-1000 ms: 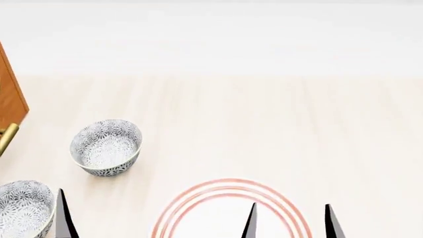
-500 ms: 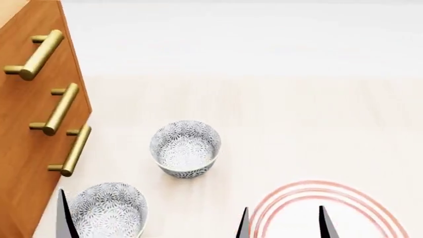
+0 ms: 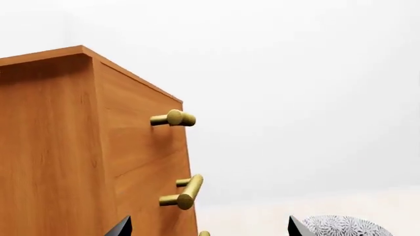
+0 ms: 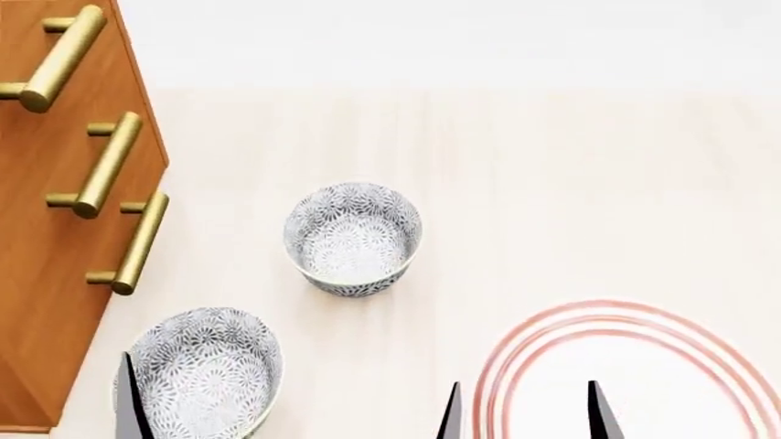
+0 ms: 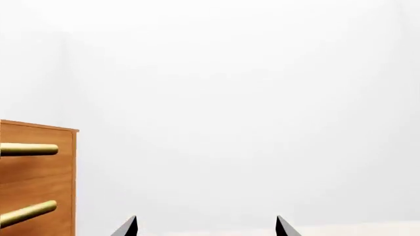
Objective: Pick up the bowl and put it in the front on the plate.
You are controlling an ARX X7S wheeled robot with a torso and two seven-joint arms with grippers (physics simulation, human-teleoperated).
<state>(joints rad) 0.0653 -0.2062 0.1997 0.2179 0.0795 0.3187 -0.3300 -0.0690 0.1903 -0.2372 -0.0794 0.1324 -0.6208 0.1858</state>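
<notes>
At the far left stands a wooden cabinet [image 4: 55, 229] with brass handles [image 4: 104, 165], more of it in the head view than a moment ago, because the view has swung left and dipped: everything on the worktop [image 4: 586, 183] has slid right or up. Just beside the cabinet's foot sits the near bowl [image 4: 201, 370], now almost whole in the picture, with one tip of the left gripper [image 3: 206, 228] showing in front of its left rim; the wrist view shows that gripper's jaws spread wide and holding nothing. Further back and apart from it stands a second bowl [image 4: 354, 238], upright and empty. Right of that, the right gripper [image 4: 521, 416] hangs with its jaws also apart and empty, its tips over the left part of the plate [image 4: 537, 338], whose red rings run off the lower right corner. No bowl is on the plate yet. I'd judge the turn was made to bring the bowls within the left arm's reach, so a grasp looks next.
</notes>
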